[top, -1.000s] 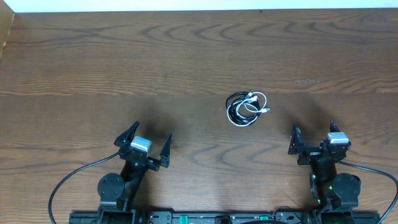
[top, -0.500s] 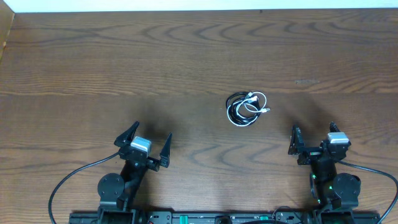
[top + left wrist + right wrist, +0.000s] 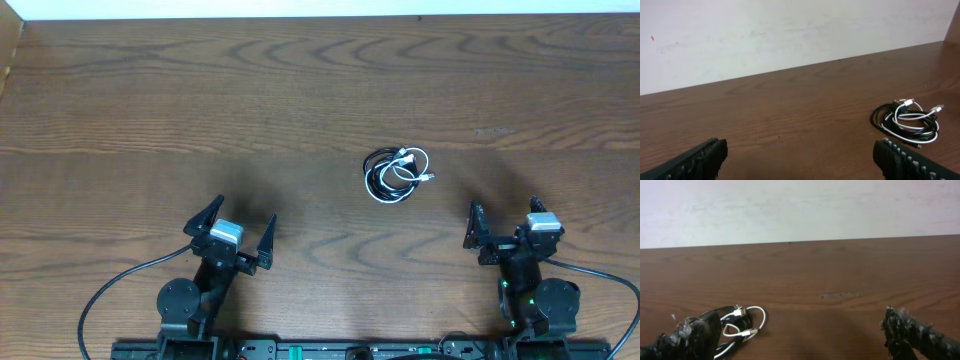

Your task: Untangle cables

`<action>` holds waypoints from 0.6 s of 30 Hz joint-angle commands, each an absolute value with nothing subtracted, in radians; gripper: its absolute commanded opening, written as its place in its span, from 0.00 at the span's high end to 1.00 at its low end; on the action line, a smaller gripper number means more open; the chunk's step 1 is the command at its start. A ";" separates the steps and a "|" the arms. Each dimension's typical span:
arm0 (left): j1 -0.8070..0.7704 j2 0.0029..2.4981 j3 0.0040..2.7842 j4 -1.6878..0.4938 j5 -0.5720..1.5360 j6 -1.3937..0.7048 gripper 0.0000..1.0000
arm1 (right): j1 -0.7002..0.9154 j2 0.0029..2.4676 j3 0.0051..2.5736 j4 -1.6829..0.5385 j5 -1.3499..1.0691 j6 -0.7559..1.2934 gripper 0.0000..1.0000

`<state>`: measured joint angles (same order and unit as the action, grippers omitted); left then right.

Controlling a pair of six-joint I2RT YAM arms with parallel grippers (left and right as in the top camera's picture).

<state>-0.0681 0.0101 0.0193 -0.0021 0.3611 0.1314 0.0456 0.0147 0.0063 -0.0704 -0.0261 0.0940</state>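
Several thin cables (image 3: 397, 175), one white and the rest black, lie in a tangled coil on the wooden counter (image 3: 300, 100). Right hand (image 3: 504, 205): near the coil, not touching it, fingers spread wide. Left hand (image 3: 245, 209): farther from the coil, fingers likewise spread wide.

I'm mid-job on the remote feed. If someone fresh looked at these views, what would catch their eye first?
First, the small knot of cables, one white cord looped among black ones, lying alone on the dark wooden table, a little right of centre. Next, the left gripper and right gripper near the table's near edge, both open, empty and well apart from the cables.
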 commanded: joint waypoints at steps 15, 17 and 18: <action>-0.072 0.004 0.004 -0.041 0.381 0.138 0.02 | 0.037 0.009 0.006 -0.075 -0.022 0.094 0.01; -0.072 0.004 0.004 -0.041 0.382 0.136 0.02 | 0.037 0.009 0.006 -0.075 -0.021 0.096 0.01; -0.072 0.004 0.004 -0.041 0.382 0.126 0.02 | 0.037 0.009 0.006 -0.075 -0.021 0.096 0.01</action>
